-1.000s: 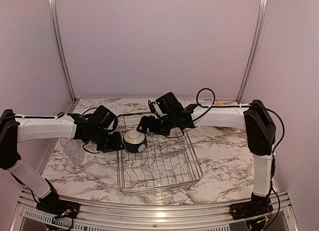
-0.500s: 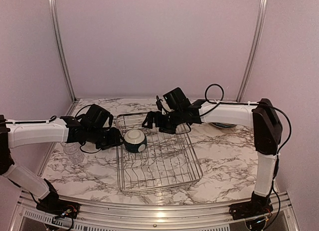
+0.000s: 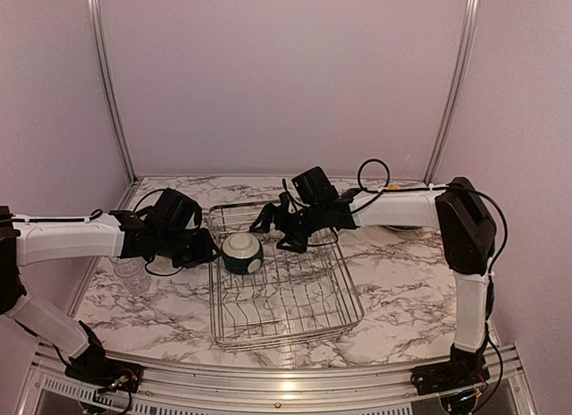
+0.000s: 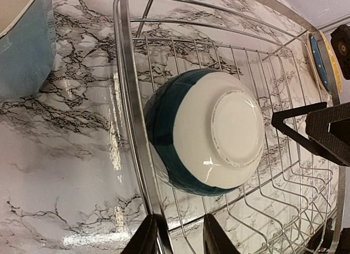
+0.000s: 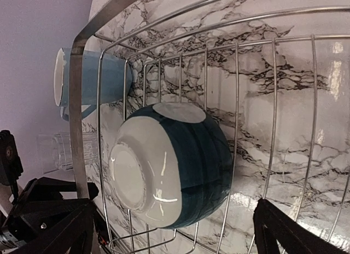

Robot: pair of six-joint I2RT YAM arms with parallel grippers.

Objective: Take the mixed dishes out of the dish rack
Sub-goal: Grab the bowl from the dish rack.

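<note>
The dark-teal-and-white bowl (image 3: 241, 252) lies upside down in the far-left part of the silver wire dish rack (image 3: 344, 300). It also shows in the left wrist view (image 4: 205, 139) and in the right wrist view (image 5: 169, 166). My left gripper (image 3: 202, 249) is open just outside the rack's left rim (image 4: 128, 100), close to the bowl; its own view shows it too (image 4: 178, 240). My right gripper (image 3: 286, 232) is wide open above the rack floor, to the right of the bowl and pointing at it; its own view shows it too (image 5: 175, 237).
A light blue mug (image 5: 93, 79) lies on the table left of the rack. A clear glass (image 3: 132, 270) stands under the left arm. Blue dotted and yellow plates (image 4: 324, 57) lie to the right of the rack. A grey-green bowl's edge (image 3: 409, 229) shows behind the right arm.
My right gripper has turned in place over the rack, now facing the bowl. The left gripper rose slightly. The bowl has not moved.
</note>
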